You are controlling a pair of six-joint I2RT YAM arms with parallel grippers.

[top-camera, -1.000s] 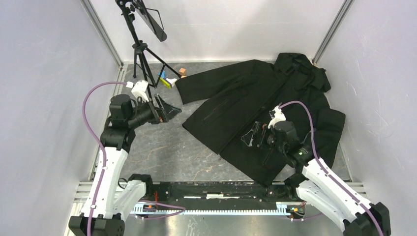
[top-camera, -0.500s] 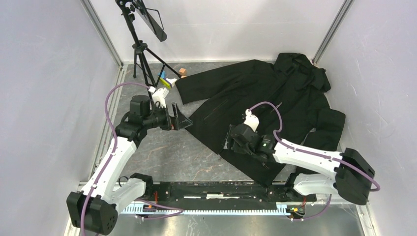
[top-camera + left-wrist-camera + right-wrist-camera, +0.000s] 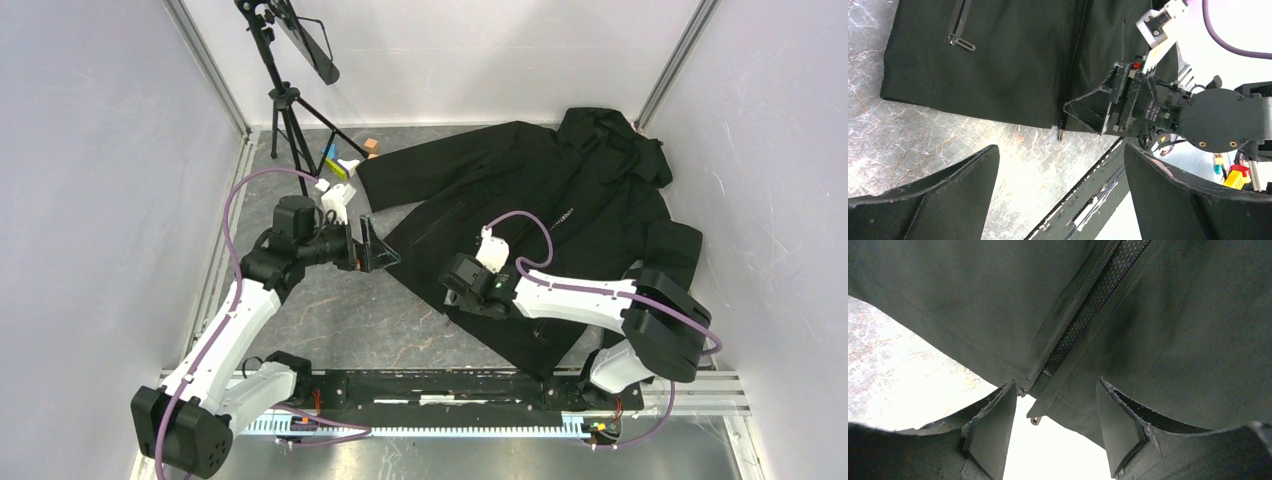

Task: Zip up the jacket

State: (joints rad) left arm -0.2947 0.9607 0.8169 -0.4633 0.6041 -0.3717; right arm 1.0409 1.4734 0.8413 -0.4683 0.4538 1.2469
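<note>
The black jacket (image 3: 560, 200) lies spread on the table, hood at the back right, bottom hem toward the front left. My right gripper (image 3: 452, 283) is open at that hem. In the right wrist view (image 3: 1055, 432) its fingers stand on either side of the lower end of the front zipper (image 3: 1083, 315), with the small metal pull (image 3: 1035, 420) hanging between them, untouched. My left gripper (image 3: 378, 246) is open and empty just left of the jacket. Its wrist view shows the jacket (image 3: 1013, 60), the zipper's bottom end (image 3: 1060, 132), a pocket zip (image 3: 959, 30) and the right gripper (image 3: 1088, 107).
A black tripod (image 3: 285, 110) with a dark panel stands at the back left, with small coloured blocks (image 3: 345, 162) beside its feet. White walls close in both sides. A black rail (image 3: 450, 385) runs along the near edge between the arm bases.
My right gripper has swept left across the jacket to the bottom of the zipper at the hem. My left gripper has moved right, close to the jacket's left edge.
</note>
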